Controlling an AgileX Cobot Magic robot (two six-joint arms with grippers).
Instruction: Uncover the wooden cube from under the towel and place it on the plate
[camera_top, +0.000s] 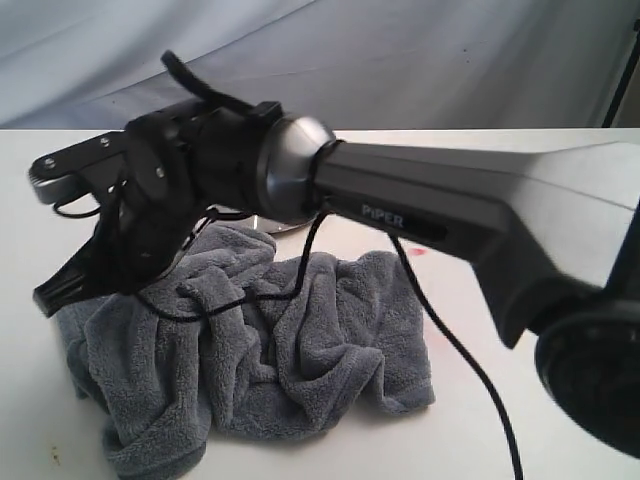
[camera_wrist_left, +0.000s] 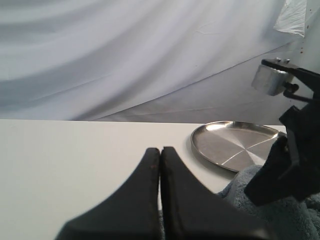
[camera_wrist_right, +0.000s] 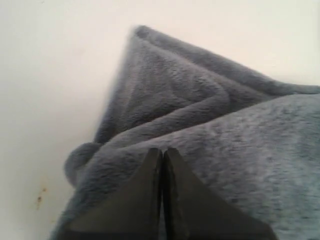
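— Right arm (camera_top: 450, 200) is filling the near foreground of the exterior view, grey, reaching from the right side across to the left. Black cable (camera_top: 457, 350) is trailing beneath it.
— And what is at its end?
— The right gripper (camera_wrist_right: 161, 150) is pointing down at the left edge of the towel (camera_top: 290, 340). Fingers are pressing together tip to tip; no cloth is showing between them. Tips are hanging right at a fold. Touching it or not: cannot tell.
— How is the towel lying?
— Bunching in dark grey folds on the white table (camera_top: 400, 445), one corner sticking out past the fingers in the right wrist view.
— And the wooden cube?
— Not showing in any view. Where it is sitting, cannot tell.
— Other arm?
— The left gripper (camera_wrist_left: 160, 150) is hovering over bare table, fingers lying flat against each other, holding nothing. Towel edge is lying just beside it.
— Farther back?
— The plate (camera_wrist_left: 235, 145) is sitting flat on the table behind the towel, round, silver, shining. Its near rim is meeting the cloth; touching or tucked under, cannot tell. Right arm's wrist is hanging near that side of it. Pale backdrop cloth (camera_top: 400, 60) is draping behind the table, farthest of all.
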